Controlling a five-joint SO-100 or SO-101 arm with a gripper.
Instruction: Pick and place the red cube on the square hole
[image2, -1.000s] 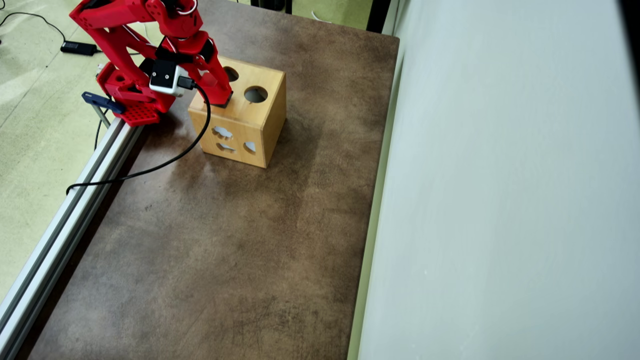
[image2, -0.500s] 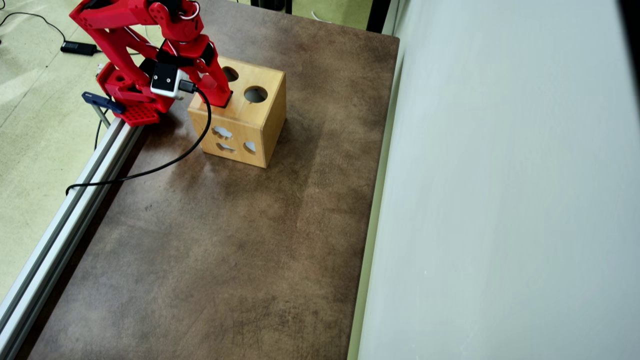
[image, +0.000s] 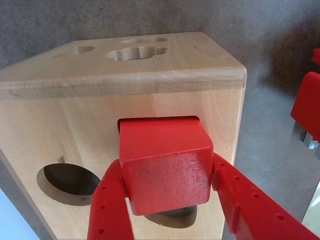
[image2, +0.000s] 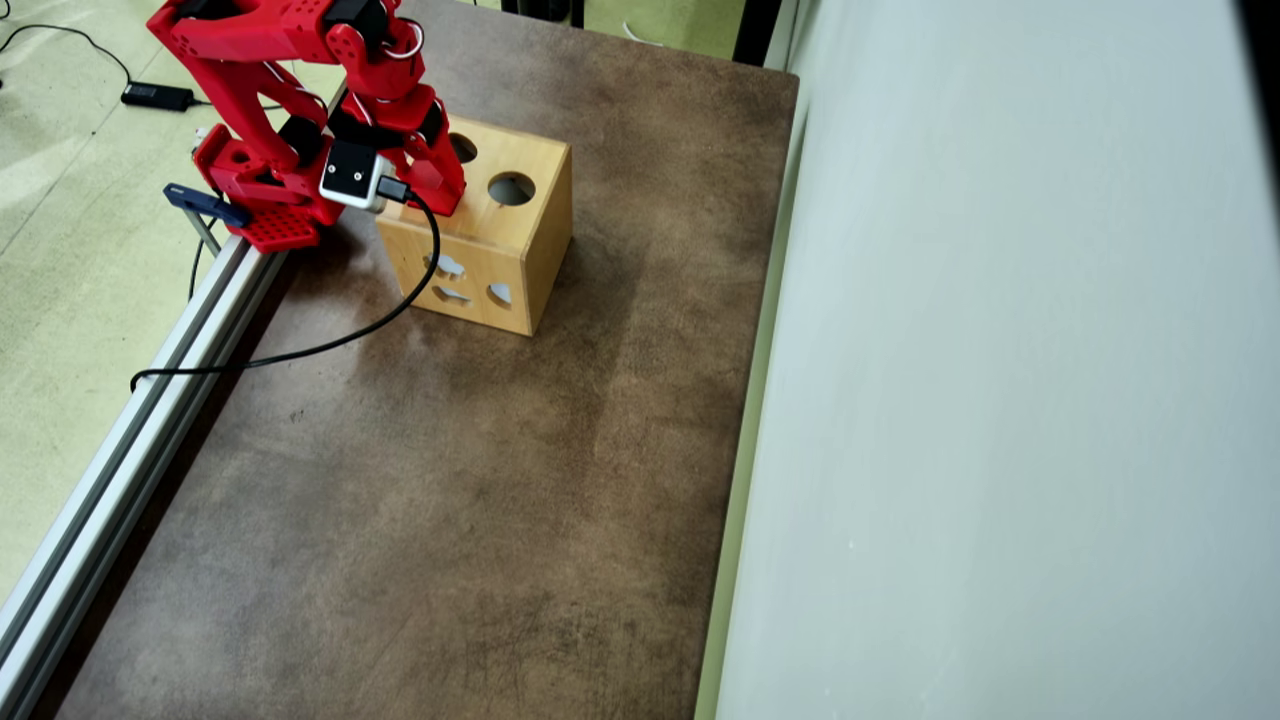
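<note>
The pincer (image: 167, 200) grips the cube (image: 165, 162) on both sides, and the cube's far end already sits in the square hole (image: 159, 120) on the box (image: 75, 125) top. In the overhead view the arm covers that spot, at 11 o'clock on the table (image2: 450, 500). Pick done, I judge; release and final drop remain.

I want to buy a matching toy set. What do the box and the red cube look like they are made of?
The box looks like light solid wood with a smooth, perhaps lightly varnished finish: grain lines and a small knot show, and its edges are rounded. The red cube looks like painted wood with a matte coat, since faint scuffs dull its near face; molded plastic cannot be ruled out.
</note>
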